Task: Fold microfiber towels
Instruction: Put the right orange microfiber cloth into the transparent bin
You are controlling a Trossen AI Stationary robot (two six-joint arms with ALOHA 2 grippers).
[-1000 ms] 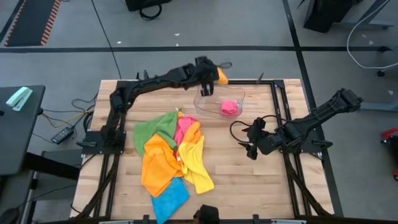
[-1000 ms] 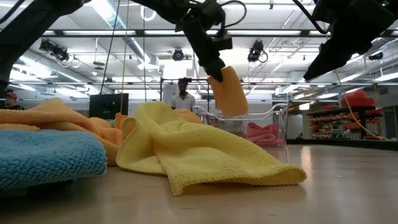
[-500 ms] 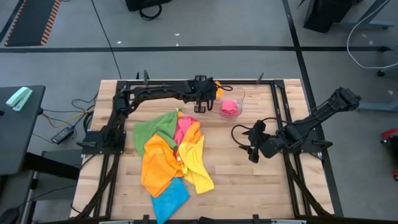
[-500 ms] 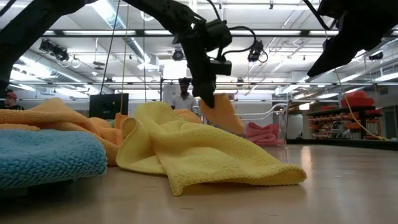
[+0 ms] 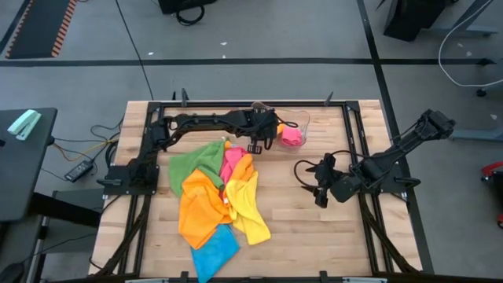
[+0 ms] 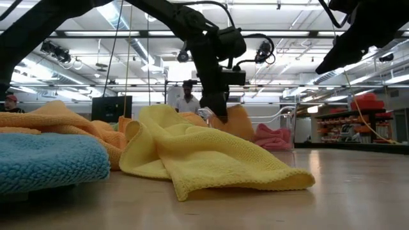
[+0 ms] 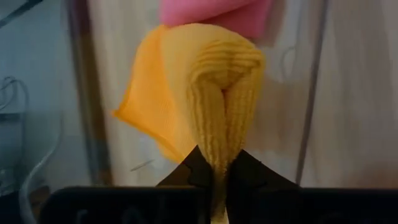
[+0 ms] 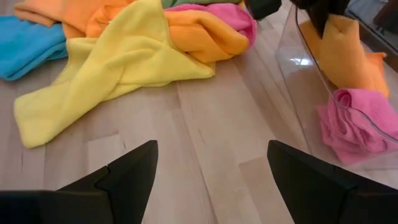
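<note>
So the folded orange towel (image 7: pixel 205 93) is pinched tight in the left pincer (image 5: pixel 263 126), and it's now down inside the clear tray (image 8: pixel 298 68) at about 12 o'clock on the counter (image 5: pixel 314 220), tucked in right beside the folded pink towel (image 8: pixel 354 124) that already sits there. A second ago that same orange bundle was hanging well above the tray rim. Half a second ago it was dipping toward it. Now it's low enough that from above the arm mostly covers it, and the level view shows it behind the tray wall. So I'd call this the drop-off for towel number two, with the fingers not let go yet. Next thing it needs is to release and back out without dragging the fold open.

The rest of the pile hasn't budged across the frames. There's a green towel (image 5: pixel 192 161) at about 10 o'clock, and a loose pink one (image 5: pixel 233 161) next to it. More orange cloth (image 5: pixel 200 204) sits in the middle, a yellow towel (image 5: pixel 250 206) drapes toward 6, and a blue one (image 5: pixel 214 251) lies at the near edge. All of it is still unfolded, so there's plenty left to do.

The right pincer (image 5: pixel 321 182) is out at 3 o'clock, jaws spread wide and holding nothing, just waiting. It's barely shifted from where it was.
</note>
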